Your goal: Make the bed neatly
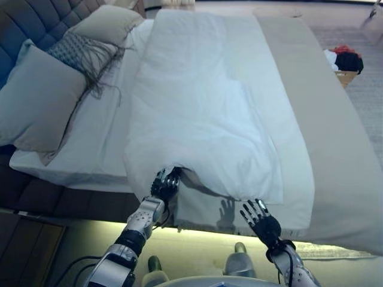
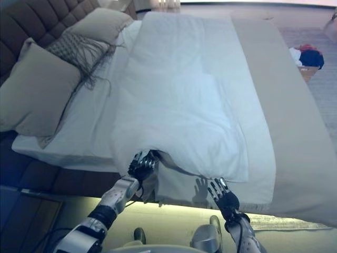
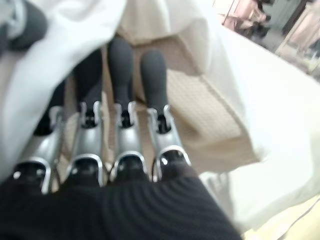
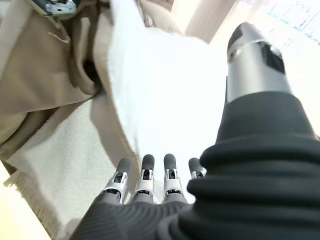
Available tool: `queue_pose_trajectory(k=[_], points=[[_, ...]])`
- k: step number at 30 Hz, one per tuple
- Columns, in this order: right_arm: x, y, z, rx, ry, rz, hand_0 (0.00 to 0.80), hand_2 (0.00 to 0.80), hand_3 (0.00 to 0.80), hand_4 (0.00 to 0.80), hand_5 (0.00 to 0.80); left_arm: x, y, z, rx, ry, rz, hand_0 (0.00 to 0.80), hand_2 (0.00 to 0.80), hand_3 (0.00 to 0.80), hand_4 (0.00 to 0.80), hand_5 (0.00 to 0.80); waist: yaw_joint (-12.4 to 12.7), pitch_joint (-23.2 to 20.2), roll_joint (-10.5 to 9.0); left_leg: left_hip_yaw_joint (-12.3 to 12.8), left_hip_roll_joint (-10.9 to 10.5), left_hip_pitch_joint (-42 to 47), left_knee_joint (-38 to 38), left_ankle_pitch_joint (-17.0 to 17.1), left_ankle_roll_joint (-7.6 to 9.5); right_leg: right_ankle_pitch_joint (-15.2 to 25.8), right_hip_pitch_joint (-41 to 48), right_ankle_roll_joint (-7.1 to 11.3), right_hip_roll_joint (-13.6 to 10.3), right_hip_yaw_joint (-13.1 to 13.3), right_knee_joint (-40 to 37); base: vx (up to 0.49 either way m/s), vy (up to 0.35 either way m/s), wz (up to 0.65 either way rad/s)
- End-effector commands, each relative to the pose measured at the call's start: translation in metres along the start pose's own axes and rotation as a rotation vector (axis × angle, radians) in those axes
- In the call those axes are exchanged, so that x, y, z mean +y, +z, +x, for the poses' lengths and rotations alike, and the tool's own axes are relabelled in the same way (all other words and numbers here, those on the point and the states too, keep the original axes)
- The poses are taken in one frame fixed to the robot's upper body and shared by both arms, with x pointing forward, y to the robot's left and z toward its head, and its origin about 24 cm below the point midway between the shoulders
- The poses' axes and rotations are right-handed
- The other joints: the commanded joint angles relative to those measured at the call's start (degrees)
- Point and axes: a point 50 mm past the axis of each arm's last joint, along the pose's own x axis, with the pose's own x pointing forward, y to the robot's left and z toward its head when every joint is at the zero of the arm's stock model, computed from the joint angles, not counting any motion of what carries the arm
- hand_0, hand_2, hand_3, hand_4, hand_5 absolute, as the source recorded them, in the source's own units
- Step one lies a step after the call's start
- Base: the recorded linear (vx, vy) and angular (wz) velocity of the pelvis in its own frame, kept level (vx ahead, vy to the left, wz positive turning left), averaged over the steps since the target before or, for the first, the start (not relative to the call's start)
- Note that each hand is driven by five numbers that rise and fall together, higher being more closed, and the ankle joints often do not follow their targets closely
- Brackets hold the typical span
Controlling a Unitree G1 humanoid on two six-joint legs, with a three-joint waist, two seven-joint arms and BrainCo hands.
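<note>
A white duvet point(image 1: 203, 107) lies folded along the middle of the bed, over a white sheet point(image 1: 102, 131) and a beige bedspread point(image 1: 335, 149). My left hand point(image 1: 164, 186) is at the duvet's near edge. In the left wrist view its fingers point(image 3: 122, 65) reach under the white cloth point(image 3: 65, 55), which runs between them and the thumb. My right hand point(image 1: 263, 224) is open with spread fingers, just below the bed's near edge, and holds nothing. Its wrist view shows its fingers point(image 4: 145, 175) before hanging white cloth point(image 4: 165, 90).
Two plain pillows point(image 1: 39, 101) point(image 1: 111, 24) and a fringed patterned cushion point(image 1: 81, 51) lie at the head, by a dark tufted headboard point(image 1: 30, 21). A basket of clothes point(image 1: 346, 63) stands on the floor beyond the bed, at the right.
</note>
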Motion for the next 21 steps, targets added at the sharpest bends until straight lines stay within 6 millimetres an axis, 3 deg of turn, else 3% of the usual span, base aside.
queue_pose_trajectory(k=[1,9,15,21], points=[[0.003,0.016,-0.003,-0.073,0.069,0.017,0.000,0.000,0.000,0.000,0.000,-0.028,0.045,-0.006,-0.123,-0.145,0.161,0.800,0.800,0.800,0.800,0.800,0.29,-1.20,0.14,-0.15,5.39,-0.25,4.24,0.59,0.15,2.34,-3.13,-0.42,-3.05,0.88,4.66,0.081,0.026,-0.01],[-0.012,0.012,-0.003,-0.026,0.018,0.053,0.000,0.000,0.000,0.000,0.000,0.023,0.096,-0.038,-0.272,0.016,0.156,0.800,0.800,0.800,0.800,0.800,3.58,-2.83,-0.74,-5.01,5.85,2.13,7.72,-2.41,0.22,0.96,0.45,-1.16,-2.31,1.99,4.65,0.097,-0.015,-0.04],[-0.022,0.011,-0.003,-0.006,-0.019,0.061,0.000,0.000,0.000,0.000,0.000,0.045,0.102,-0.054,-0.314,0.068,0.151,0.800,0.800,0.800,0.800,0.800,6.10,-3.85,-0.68,-8.18,6.95,3.32,7.16,-2.37,-0.19,0.30,2.43,-1.79,-0.77,2.61,3.84,0.043,0.027,-0.21],[-0.023,0.013,-0.005,-0.020,-0.045,0.078,0.000,0.000,0.000,0.000,0.000,0.047,0.106,-0.054,-0.320,0.086,0.098,0.800,0.800,0.800,0.800,0.800,6.60,-4.01,-0.86,-8.76,6.47,2.58,7.23,-1.87,-0.57,0.10,3.41,-1.24,-2.24,0.49,4.07,0.017,0.119,0.13]])
